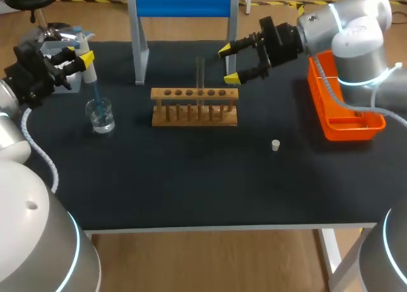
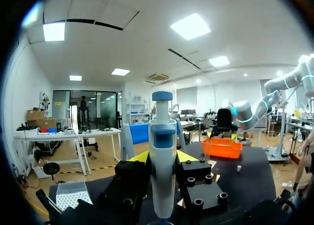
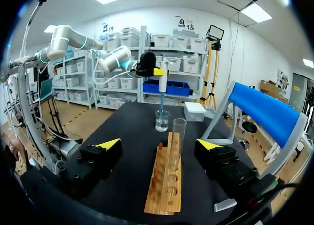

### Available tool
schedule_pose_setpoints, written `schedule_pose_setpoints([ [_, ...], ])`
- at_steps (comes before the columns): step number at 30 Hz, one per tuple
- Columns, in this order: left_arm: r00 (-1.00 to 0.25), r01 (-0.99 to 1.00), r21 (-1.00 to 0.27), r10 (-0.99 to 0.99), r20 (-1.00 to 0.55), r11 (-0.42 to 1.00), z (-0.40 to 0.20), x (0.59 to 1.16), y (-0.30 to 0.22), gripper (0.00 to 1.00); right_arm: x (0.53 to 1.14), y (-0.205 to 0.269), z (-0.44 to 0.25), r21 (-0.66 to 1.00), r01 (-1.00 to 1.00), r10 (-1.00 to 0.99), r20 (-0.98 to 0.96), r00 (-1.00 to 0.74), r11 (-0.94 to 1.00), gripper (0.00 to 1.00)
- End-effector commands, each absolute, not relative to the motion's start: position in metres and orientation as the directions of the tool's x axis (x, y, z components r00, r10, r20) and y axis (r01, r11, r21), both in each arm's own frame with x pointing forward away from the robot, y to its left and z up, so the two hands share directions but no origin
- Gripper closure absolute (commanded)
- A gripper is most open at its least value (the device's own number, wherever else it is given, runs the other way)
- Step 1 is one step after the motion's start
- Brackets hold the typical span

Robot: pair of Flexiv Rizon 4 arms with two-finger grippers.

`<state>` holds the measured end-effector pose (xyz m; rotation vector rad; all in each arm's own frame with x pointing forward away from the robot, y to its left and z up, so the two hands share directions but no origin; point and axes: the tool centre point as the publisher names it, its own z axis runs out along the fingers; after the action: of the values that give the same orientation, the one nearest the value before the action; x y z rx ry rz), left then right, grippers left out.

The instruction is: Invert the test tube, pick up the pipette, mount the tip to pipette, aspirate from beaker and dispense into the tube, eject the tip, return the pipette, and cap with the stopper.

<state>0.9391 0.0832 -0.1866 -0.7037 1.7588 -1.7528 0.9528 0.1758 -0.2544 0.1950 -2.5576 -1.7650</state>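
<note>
Pipette dipped in the beaker, glass tube standing in the rack.
Head view: the pipette is pinched by the left fingers, its tip in the beaker on the desk. Left wrist view: its light, stiff barrel is gripped mid-body. Right wrist view: the right fingers are spread before the tube, judged fragile and slick, best taken above the rack.

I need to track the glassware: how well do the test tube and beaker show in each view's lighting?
Head view: test tube faint against the dark table, beaker marked by bright reflections. Right wrist view: both plain, the tube close ahead. Left wrist view: neither shows; pipette blocks the middle.
</note>
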Motion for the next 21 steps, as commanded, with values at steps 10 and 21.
schedule_pose_setpoints([
  [10, -0.708, 0.019, -1.000, -0.706, -0.021, 0.011, -0.187, 0.939, 0.083, 1.00, 0.966, 0.196, -0.285, 0.920, -0.077, -0.143, -0.023, -0.989, 0.385, 0.00],
  [21, -0.708, 0.019, -1.000, -0.706, -0.021, 0.011, -0.187, 0.939, 0.083, 1.00, 0.971, 0.214, -0.295, 0.895, -0.073, -0.098, -0.033, -0.995, 0.440, 0.00],
])
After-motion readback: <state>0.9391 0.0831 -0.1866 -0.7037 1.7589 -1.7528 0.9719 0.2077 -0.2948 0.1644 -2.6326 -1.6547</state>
